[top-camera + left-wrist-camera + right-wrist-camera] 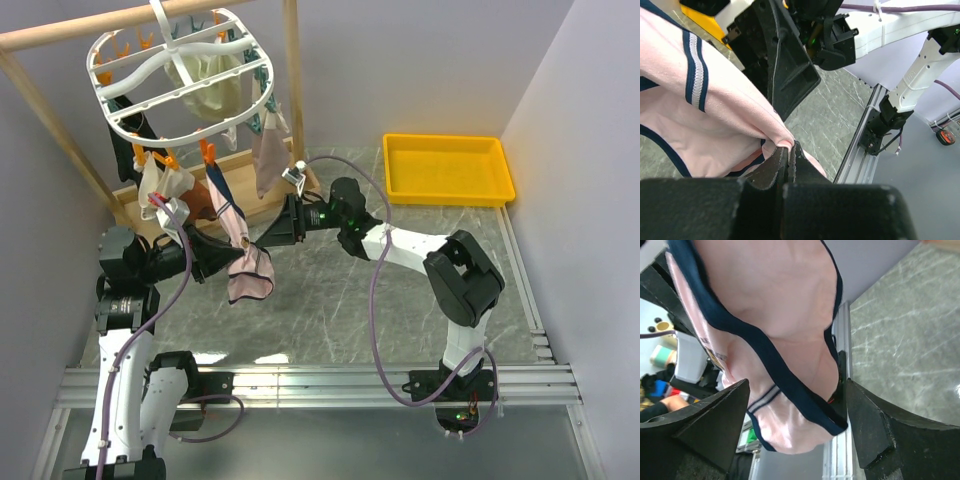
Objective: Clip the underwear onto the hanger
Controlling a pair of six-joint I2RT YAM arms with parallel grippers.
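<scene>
Handling underwear [248, 270] as soft, limp | left claw [788, 155] clenched on 9 o'clock edge | right claw [797, 390] released, 2 o'clock | pinch navy trim [765, 357]

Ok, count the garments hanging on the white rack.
5: pink underwear at front, small cream garment front-left, black garment far left, large cream garment centre, beige garment right. More may be hidden.

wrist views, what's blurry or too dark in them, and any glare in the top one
Left wrist: the left gripper is a dark, soft-edged mass, while the underwear reads sharp. Right wrist: the underwear is in the left and middle of the frame, background blurred. Top view: white glare patches on the table along its near edge.
</scene>
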